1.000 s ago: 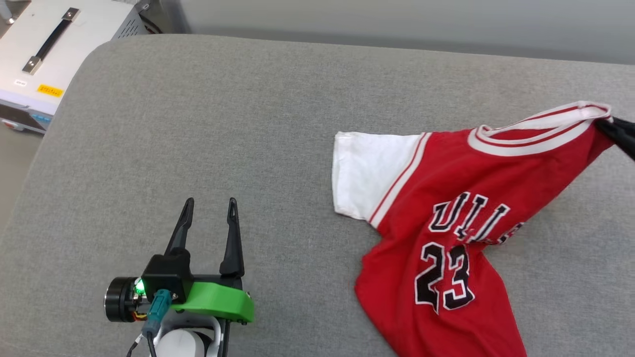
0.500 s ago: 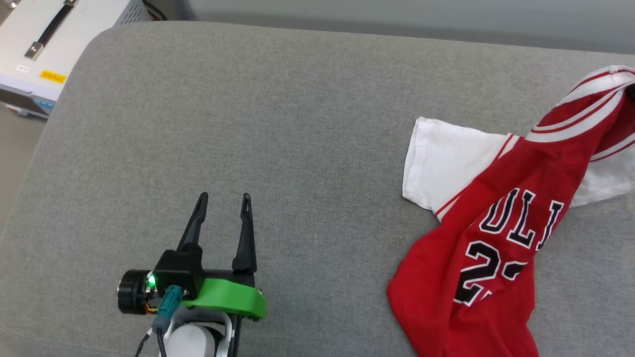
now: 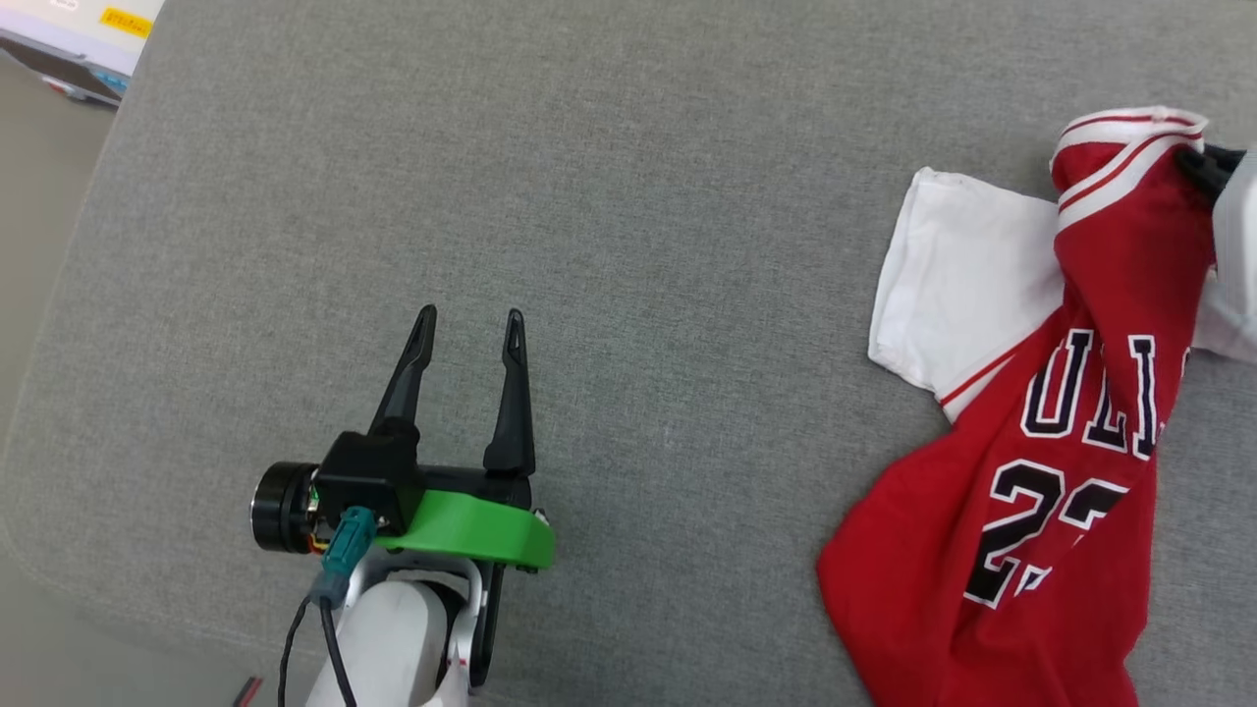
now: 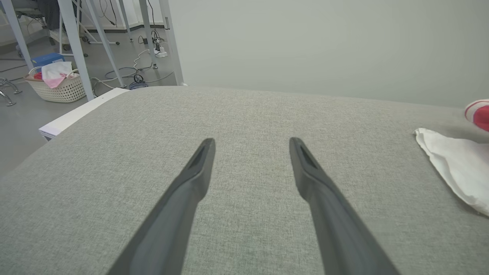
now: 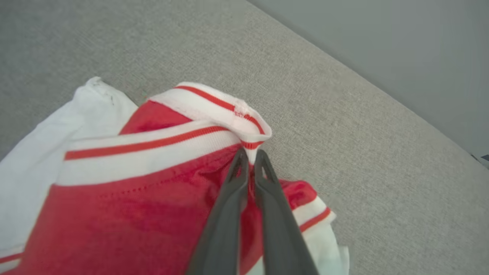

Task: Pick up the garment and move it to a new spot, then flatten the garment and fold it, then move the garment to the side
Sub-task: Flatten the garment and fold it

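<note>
Gripping the garment [image 3: 1120, 285] by its collar, right jaws; left jaws wide, well apart.

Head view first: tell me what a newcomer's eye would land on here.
The red garment with white sleeves and black lettering stands out, bunched at the right of the grey cushioned surface. The right gripper is shut on its striped collar. The left gripper hangs open over bare surface at the lower left.
</note>
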Motion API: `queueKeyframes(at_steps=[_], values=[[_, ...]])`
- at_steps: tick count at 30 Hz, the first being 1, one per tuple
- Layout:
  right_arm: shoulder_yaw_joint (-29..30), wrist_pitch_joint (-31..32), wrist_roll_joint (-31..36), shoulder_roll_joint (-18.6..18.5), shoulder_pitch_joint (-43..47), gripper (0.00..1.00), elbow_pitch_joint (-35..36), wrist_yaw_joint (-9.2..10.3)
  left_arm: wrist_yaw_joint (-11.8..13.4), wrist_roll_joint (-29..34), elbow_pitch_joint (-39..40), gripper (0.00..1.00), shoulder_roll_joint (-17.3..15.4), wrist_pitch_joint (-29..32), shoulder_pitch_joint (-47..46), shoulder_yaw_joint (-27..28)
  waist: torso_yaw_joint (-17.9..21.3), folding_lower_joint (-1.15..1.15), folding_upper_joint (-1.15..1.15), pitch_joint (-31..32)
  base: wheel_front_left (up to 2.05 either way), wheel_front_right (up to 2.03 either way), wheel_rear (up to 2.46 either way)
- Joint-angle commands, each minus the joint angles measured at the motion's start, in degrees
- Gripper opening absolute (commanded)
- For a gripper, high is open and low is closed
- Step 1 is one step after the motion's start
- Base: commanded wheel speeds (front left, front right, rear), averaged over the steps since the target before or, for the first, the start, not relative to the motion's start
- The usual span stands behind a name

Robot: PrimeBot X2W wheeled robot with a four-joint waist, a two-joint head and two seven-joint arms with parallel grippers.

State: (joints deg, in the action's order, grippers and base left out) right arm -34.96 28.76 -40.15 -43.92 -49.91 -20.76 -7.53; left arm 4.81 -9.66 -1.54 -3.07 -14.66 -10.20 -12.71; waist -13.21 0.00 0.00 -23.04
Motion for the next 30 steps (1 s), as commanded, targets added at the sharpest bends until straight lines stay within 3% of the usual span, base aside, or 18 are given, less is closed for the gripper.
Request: queueKeyframes(at_steps=[1,9,10,11,12,20,25,30], values=[[-1.5,-0.1,0.6,1.1,-1.5,0.00,-2.5,0.04,0.6,-0.4,0.1,1.00,0.2,-0.3,-1.3,-0.1,-2.1,0.00,0.00,-2.7,0.00,0.00,0.00],[-9.0,-0.8,-2.1,4.0,-4.6,0.00,-12.4,0.04,1.5,-0.8,0.2,1.00,0.2,-0.3,-2.3,-0.8,-2.5,0.00,0.00,-4.1,0.00,0.00,0.00],[-9.4,-1.4,-2.6,4.0,-4.8,0.10,-12.9,0.04,1.5,-0.8,0.1,1.00,0.2,-0.3,-2.2,-0.7,-2.3,0.00,0.00,-3.9,0.00,0.00,0.00],[-9.8,-2.4,-3.2,4.0,-5.0,0.37,-13.6,0.04,1.6,-0.6,0.0,1.00,0.2,-0.3,-2.1,-0.5,-2.0,0.00,0.00,-3.6,0.00,0.00,0.00],[-11.0,-6.8,-3.4,3.5,-5.3,1.00,-14.0,0.04,1.5,-0.2,-0.2,1.00,0.2,-0.3,-1.8,0.0,-1.2,0.00,0.00,-2.3,0.00,0.00,0.00],[-7.3,-27.8,-0.8,3.0,-2.4,1.00,-11.8,0.04,0.2,2.1,-0.3,1.00,0.2,-0.3,0.2,3.0,3.1,0.00,0.00,2.8,0.00,0.00,0.00],[0.3,-38.7,2.8,5.7,3.2,1.00,-9.9,0.04,-1.5,3.6,-0.4,1.00,0.2,-0.3,1.1,5.2,6.1,0.00,0.00,6.1,0.00,0.00,0.00],[11.9,-42.9,8.1,10.7,11.2,1.00,-6.1,0.04,-3.4,4.7,-0.6,1.00,-0.3,-0.3,1.0,6.8,8.5,0.00,0.00,8.4,0.00,0.00,0.00]])
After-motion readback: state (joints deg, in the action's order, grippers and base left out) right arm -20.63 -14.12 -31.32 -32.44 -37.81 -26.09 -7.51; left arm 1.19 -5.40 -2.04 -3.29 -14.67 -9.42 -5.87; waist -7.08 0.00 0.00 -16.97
